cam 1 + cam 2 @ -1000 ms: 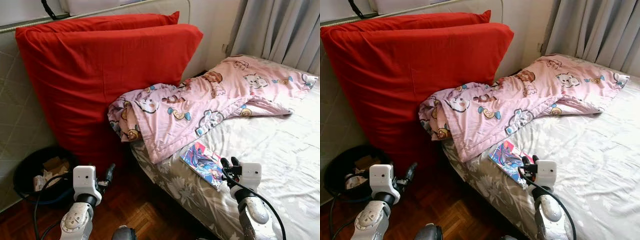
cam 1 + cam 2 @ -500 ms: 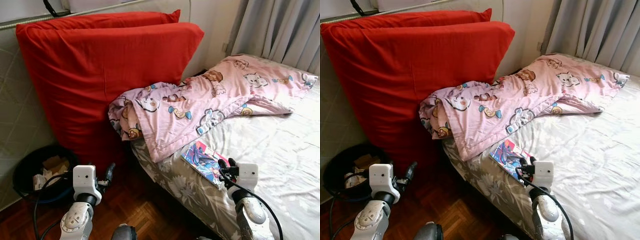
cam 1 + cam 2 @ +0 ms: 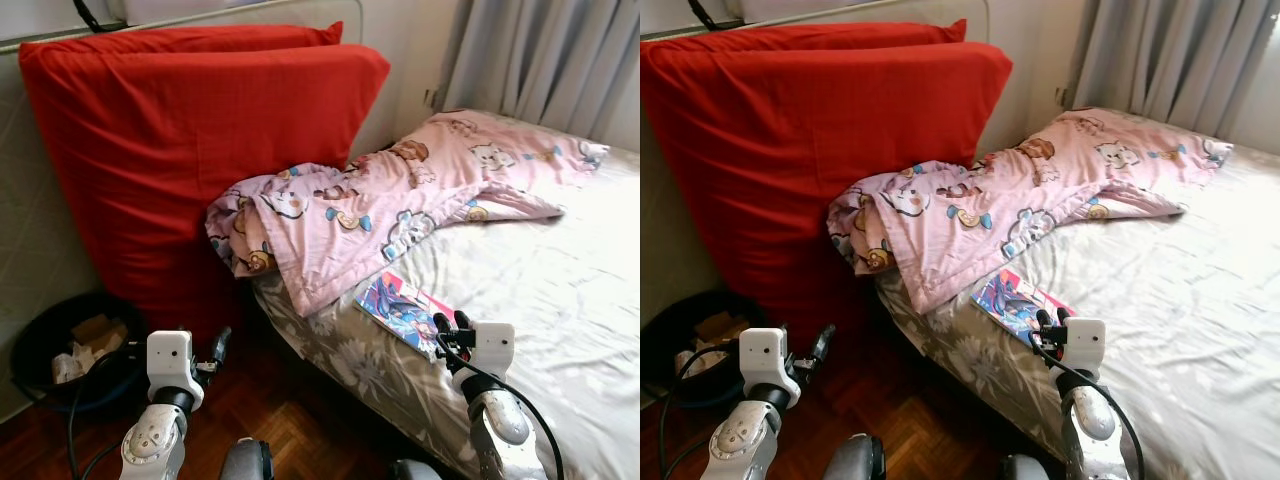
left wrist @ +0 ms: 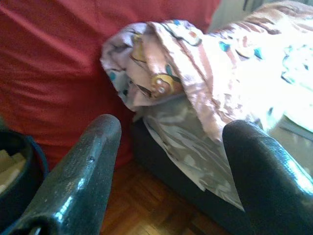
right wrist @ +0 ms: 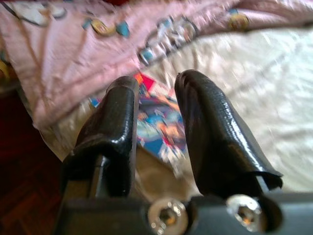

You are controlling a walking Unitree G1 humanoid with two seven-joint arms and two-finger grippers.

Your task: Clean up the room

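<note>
Both claw fingers (image 5: 210,132) slightly parted above comic book (image 5: 161,122).

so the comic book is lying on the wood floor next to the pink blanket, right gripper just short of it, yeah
Not the floor. In the left eye view the comic book lies on the bed, near its edge, next to the pink blanket. The rest holds: the right gripper is just short of it, fingers apart.

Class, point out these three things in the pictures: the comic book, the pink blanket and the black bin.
comic book (image 3: 400,306), left eye view, middle of its cover.
pink blanket (image 3: 340,225), left eye view, its bunched middle.
black bin (image 3: 35,330), left eye view, its near rim.
</note>
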